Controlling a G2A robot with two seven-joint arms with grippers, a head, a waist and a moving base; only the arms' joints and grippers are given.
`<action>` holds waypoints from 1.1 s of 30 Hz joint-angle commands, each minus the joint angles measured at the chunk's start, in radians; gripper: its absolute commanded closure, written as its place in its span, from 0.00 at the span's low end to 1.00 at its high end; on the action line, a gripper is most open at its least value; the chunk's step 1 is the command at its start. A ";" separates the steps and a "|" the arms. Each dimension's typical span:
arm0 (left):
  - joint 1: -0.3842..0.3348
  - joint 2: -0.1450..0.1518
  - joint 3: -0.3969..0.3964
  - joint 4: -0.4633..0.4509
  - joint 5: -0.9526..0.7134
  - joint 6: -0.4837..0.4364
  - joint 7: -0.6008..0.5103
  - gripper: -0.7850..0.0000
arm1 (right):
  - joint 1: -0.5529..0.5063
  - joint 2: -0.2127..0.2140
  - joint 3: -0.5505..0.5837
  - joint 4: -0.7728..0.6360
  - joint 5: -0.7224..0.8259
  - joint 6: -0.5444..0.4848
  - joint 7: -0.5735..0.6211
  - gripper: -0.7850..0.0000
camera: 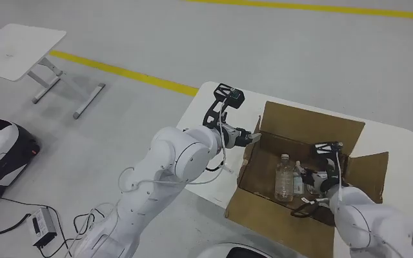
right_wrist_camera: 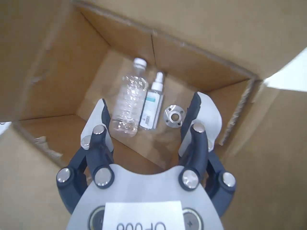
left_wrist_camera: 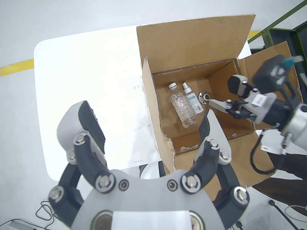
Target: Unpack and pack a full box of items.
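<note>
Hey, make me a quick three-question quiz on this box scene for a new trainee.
1. True or false: the cardboard box holds four items.
2. Which item lies between the water bottle and the metal flange? A spray bottle; B tape roll; C mug.
3. Fill in: the right gripper in the box's opening is ____.
Key: 1 false, it holds three; 2 A; 3 open.

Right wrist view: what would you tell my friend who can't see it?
The right gripper hangs open over three things lying side by side in a cardboard box: a clear plastic bottle, a spray bottle and a round metal flange.
</note>
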 commanded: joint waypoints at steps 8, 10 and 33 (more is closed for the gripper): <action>0.000 0.000 0.000 0.000 0.000 0.000 0.000 0.00 | -0.162 0.026 0.379 -0.291 0.259 -0.189 -0.127 1.00; 0.000 0.000 0.000 0.000 0.000 0.000 0.000 0.00 | -0.187 0.031 0.480 -0.291 0.312 -0.237 -0.147 1.00; 0.000 0.000 0.000 0.000 0.000 0.000 0.000 0.00 | -0.395 0.084 0.833 -0.003 0.186 -0.368 0.259 0.95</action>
